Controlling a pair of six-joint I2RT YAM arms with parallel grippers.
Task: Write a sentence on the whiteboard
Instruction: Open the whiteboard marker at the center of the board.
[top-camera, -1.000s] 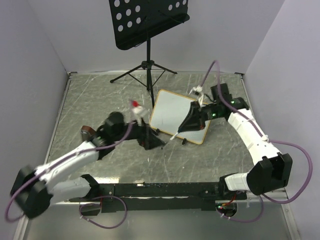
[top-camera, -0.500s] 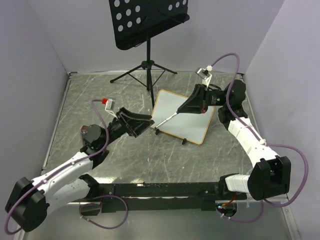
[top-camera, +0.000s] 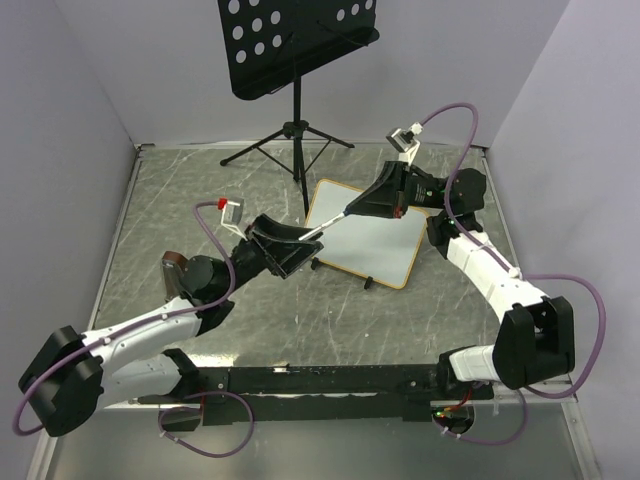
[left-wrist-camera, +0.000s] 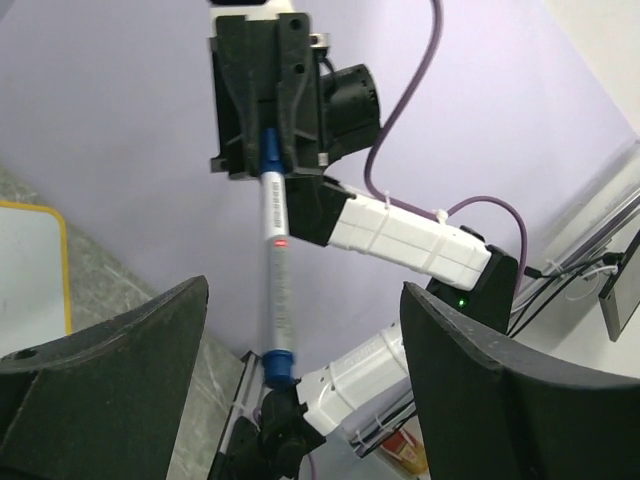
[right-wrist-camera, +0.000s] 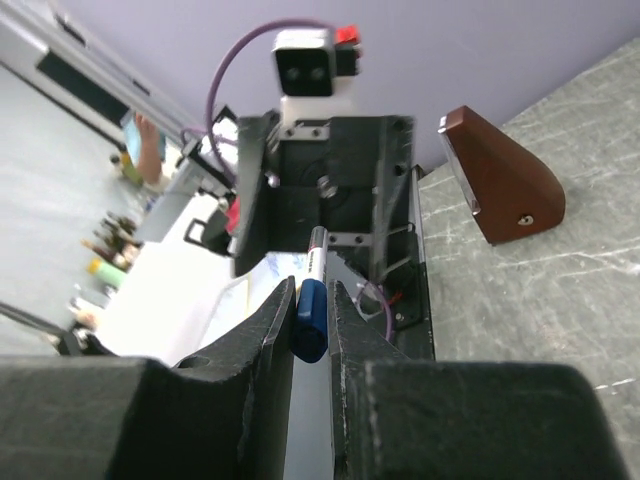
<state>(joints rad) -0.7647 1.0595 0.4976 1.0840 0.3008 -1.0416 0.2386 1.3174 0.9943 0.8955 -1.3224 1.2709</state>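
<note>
Pinching a slim marker by one blue end in the closed right hand, over the edge of the blank whiteboard propped on the desk, and holding the left hand open, untouching, around its far end, judging it light, stiff and slick, best clamped squarely across the barrel.

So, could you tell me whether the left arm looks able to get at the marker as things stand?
Probably yes. The right gripper holds the marker out toward the left gripper, whose open jaws stand on either side of the marker's free end, with nothing else between them.
</note>
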